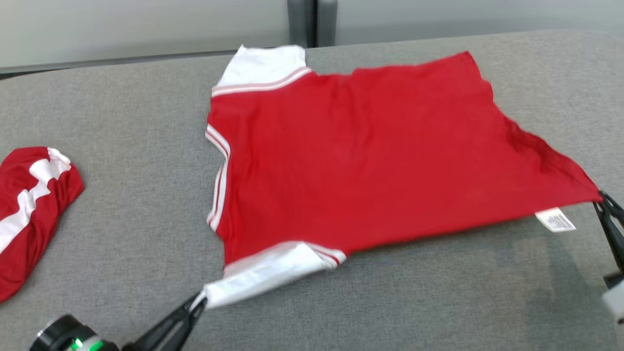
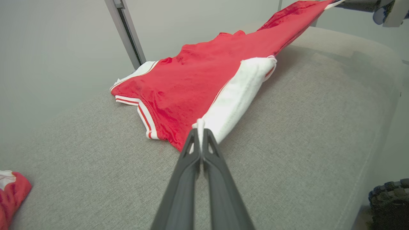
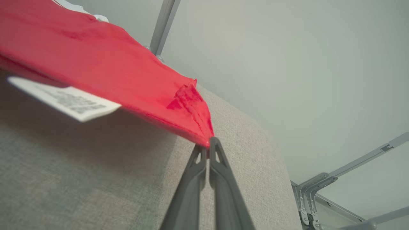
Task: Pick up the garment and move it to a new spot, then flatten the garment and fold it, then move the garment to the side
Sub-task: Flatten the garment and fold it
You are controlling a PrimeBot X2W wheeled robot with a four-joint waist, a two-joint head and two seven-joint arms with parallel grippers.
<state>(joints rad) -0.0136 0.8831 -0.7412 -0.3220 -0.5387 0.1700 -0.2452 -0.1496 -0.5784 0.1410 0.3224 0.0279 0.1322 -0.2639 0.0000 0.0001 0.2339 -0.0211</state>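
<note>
A red T-shirt with white, striped sleeves lies spread across the grey padded table, its neck toward the left. My left gripper is shut on the tip of the near white sleeve, pinching it between the fingertips. My right gripper is shut on the shirt's near hem corner, which is lifted off the table with the fabric stretched taut. A white care label hangs from the hem beside that corner.
A second red and white garment lies bunched at the table's left edge. A grey upright post stands behind the table's far edge. Bare table surface stretches along the front between the two grippers.
</note>
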